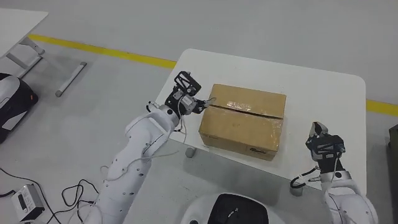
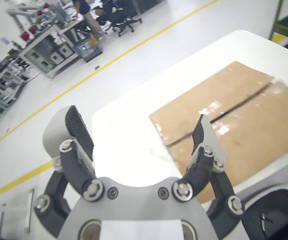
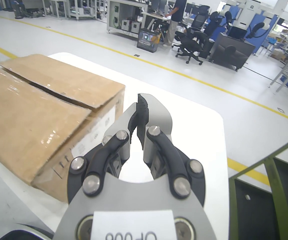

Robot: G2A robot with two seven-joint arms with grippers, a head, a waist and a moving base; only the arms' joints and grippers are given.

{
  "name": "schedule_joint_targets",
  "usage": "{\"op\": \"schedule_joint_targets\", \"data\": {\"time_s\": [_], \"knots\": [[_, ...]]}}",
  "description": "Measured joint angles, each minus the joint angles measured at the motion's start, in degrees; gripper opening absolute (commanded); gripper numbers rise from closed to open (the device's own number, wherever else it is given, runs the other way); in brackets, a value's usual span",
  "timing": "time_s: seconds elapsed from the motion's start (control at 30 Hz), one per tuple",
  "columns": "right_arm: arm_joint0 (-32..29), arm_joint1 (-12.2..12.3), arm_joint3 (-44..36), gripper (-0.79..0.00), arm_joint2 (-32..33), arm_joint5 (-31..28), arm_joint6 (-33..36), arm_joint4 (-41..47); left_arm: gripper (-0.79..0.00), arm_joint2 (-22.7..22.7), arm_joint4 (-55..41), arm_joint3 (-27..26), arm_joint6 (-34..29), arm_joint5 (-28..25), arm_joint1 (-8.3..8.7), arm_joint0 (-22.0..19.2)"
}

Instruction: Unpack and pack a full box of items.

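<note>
You can't see inside the closed brown cardboard box (image 1: pixel 244 119) — the right wrist view's edge crops one end.

One plain brown cardboard box (image 1: pixel 242 117): dark seam line across the top, clear glossy tape (image 2: pixel 215 116) shining over it, white side label (image 3: pixel 94 136) with black marks. Rounded white table (image 1: pixel 323 81), no pattern. Pale grey floor (image 1: pixel 186 12) crossed by yellow stripes (image 1: pixel 99 51). Left gripper (image 2: pixel 137 116) and right gripper (image 3: pixel 140 116): silver-grey metal, black ribbed pads (image 2: pixel 79 131), black links, shiny silver screws. Olive-green metal rack (image 3: pixel 269 158), dark inside.
</note>
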Motion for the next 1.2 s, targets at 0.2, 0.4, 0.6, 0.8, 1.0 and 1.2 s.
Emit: {"op": "schedule_joint_targets", "data": {"time_s": [0.2, 0.4, 0.6, 0.8, 1.0, 1.2], "knots": [[-3.6, 0.7, 0.5, -0.785, 5.6, -0.5, -1.4, 3.1, 0.0, 13.6, 5.5, 4.6, -0.9, 0.6, -1.31, -5.3], [-4.5, 0.9, 1.5, -0.785, 7.3, -1.2, -2.4, 3.8, 0.0, 24.6, 17.6, 11.3, -0.5, 4.1, -2.89, -13.3], [-4.7, 1.0, 1.8, -0.785, 7.7, -1.5, -3.4, 4.5, 0.0, 30.7, 23.7, 18.8, -2.0, 6.3, -4.53, -19.3], [-4.8, 1.1, 1.9, -0.785, 7.7, -1.8, -4.1, 4.7, 0.0, 34.1, 26.4, 25.7, -3.1, 9.7, -6.14, -23.2], [-4.8, 1.2, 2.1, -0.785, 7.5, -1.9, -4.3, 4.7, 0.0, 36.0, 30.1, 30.8, -4.3, 11.0, -7.26, -25.8], [-4.8, 1.2, 2.3, -0.785, 7.1, -1.8, -4.3, 4.6, 0.0, 36.3, 33.0, 32.8, -5.3, 8.4, -7.55, -26.1]]}}
